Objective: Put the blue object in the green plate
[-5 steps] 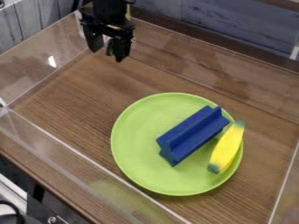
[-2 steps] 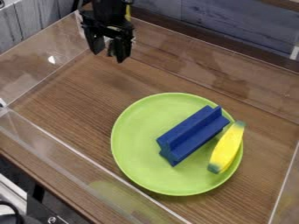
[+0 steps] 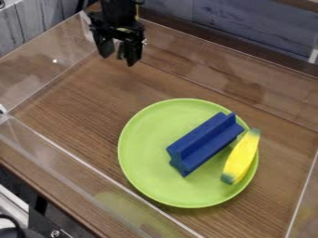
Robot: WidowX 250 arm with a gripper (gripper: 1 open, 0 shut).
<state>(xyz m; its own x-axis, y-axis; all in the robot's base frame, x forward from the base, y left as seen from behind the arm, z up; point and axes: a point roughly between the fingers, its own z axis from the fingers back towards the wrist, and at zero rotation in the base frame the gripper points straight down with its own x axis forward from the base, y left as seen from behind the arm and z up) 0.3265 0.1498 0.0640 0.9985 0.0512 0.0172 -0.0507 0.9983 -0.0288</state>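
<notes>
With the blue block [image 3: 205, 144] in the green plate [image 3: 139, 162], placing looks finished; the hand [image 3: 114, 59], upper left, wide open and holding 0 things, needs only to keep away.

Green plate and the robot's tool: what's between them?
Just bare brown wood lies between the green plate and the tool, in the camera view.

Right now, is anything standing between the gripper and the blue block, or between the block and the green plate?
Nothing visible does. Between the gripper and the blue block lies bare wood, then green plate. The block already rests on the plate.
</notes>
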